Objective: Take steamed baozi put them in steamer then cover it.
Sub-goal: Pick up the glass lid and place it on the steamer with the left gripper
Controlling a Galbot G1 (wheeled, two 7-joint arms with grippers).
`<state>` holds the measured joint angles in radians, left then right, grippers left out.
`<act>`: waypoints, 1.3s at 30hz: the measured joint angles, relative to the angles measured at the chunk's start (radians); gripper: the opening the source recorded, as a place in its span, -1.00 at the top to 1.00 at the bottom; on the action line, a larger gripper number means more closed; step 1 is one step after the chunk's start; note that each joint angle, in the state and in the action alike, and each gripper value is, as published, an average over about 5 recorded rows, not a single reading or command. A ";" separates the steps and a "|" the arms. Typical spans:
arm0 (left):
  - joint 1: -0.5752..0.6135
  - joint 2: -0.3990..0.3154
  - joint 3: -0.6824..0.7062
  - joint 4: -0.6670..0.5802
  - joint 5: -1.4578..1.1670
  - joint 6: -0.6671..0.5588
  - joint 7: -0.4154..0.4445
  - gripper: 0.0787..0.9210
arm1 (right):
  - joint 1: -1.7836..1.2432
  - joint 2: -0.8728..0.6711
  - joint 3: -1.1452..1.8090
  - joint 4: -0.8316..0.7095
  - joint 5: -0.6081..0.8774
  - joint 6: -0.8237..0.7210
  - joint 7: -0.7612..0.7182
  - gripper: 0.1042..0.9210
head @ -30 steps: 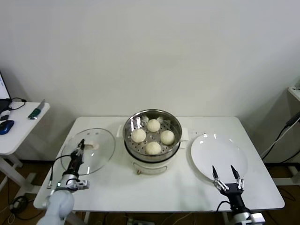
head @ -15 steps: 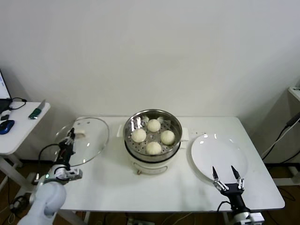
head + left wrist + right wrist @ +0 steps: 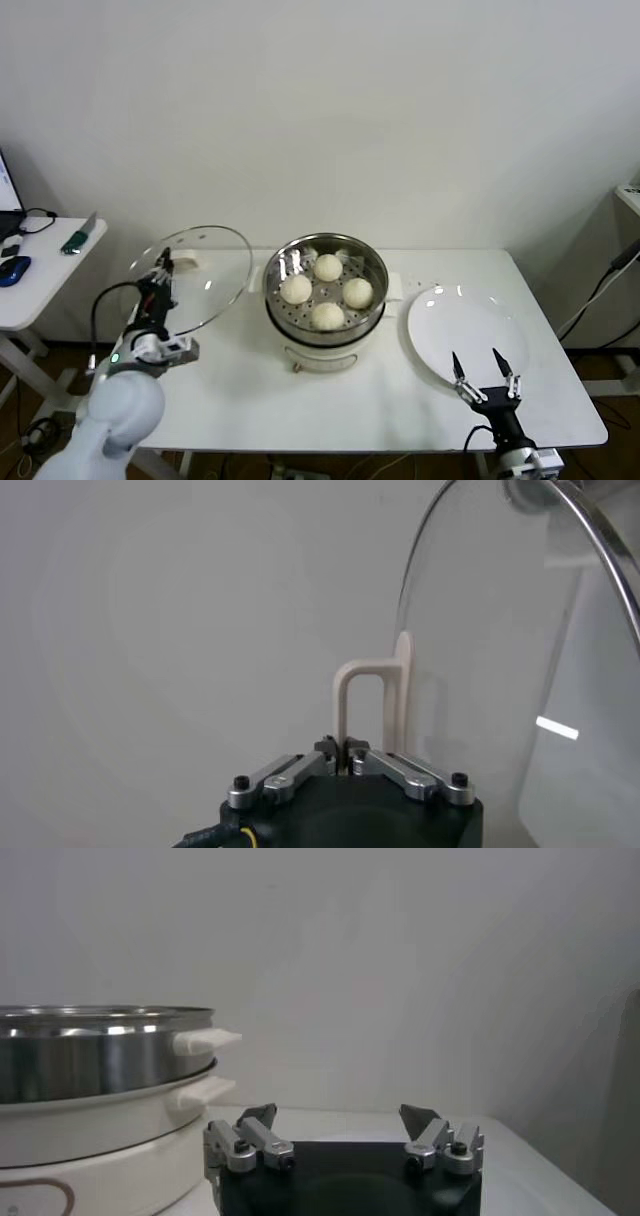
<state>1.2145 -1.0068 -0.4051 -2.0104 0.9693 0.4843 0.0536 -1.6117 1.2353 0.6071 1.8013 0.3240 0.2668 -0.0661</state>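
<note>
left gripper (image 3: 349,763): clamped tight on the cream handle of the cover (image 3: 195,275), which is held lifted off the tabletop (image 3: 250,390) and roughly level, just left of the steamer (image 3: 325,290)

right gripper (image 3: 483,378): parked at the near right tabletop edge, jaws spread wide, nothing held, just in front of the white plate (image 3: 470,330)

steamed baozi (image 3: 327,292): all four are sat inside the steamer basket already, so that part looks done

step in hand: the cover is being carried over to the steamer, by the look of it

how it's done well: the glass should probably be kept level while it's lowered, and centred over the rim so the metal edge seats all round instead of catching on one side. The grip is on a thin handle, so a slow swing is likely safer, otherwise the lid could pivot in the jaws

what's different from a second ago: the cover was lying nearly flat, low by the left tabletop edge; now it's raised, still nearly level and closer to the steamer. The right arm and the buns haven't budged
</note>
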 measured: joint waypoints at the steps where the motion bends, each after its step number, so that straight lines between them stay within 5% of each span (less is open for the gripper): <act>1: -0.008 0.000 0.018 -0.007 0.011 0.017 0.008 0.86 | 0.000 -0.001 0.000 0.000 0.000 0.000 0.000 -0.76; 21: -0.254 -0.122 0.414 0.015 0.396 0.248 0.248 0.86 | -0.019 -0.012 0.018 0.001 -0.005 0.023 -0.013 -0.76; 39: -0.377 -0.328 0.572 0.161 0.486 0.252 0.299 0.86 | -0.028 -0.012 0.023 -0.001 -0.010 0.034 -0.035 -0.76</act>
<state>0.8376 -1.3347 0.1664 -1.8491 1.4550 0.7366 0.3528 -1.6395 1.2230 0.6296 1.8006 0.3136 0.3003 -0.1010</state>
